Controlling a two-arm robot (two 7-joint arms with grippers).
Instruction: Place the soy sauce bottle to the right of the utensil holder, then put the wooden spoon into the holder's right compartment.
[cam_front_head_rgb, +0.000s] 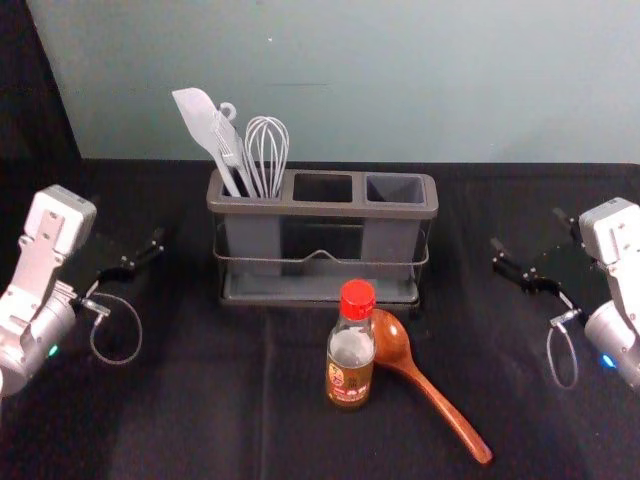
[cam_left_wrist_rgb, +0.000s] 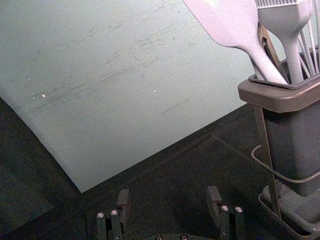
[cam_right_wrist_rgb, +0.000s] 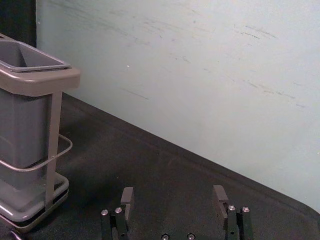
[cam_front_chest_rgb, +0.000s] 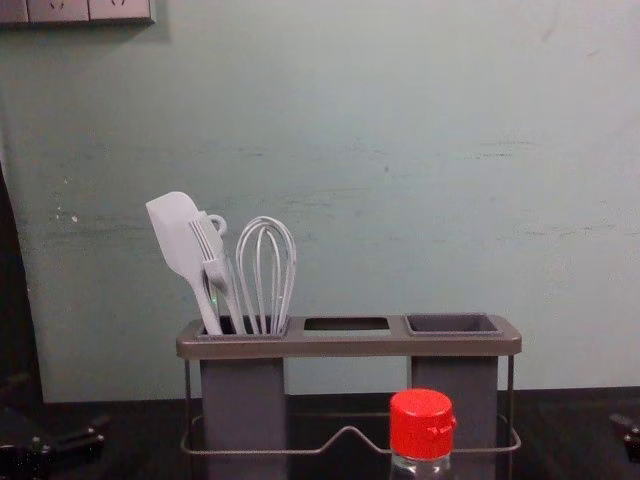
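Observation:
The soy sauce bottle stands upright in front of the utensil holder, right of its middle; its red cap shows in the chest view. Beside the bottle lies the wooden spoon, bowl toward the holder, handle slanting to the front right. Nothing stands in the holder's right compartment. My left gripper is held left of the holder, open and holding nothing, as the left wrist view shows its fingers apart. On the far right, my right gripper is open too, its spread fingers empty in the right wrist view.
A spatula, a brush and a whisk rise from the holder's left compartment. A pale green wall borders the back of the black-covered table. Wall sockets show high at the chest view's left.

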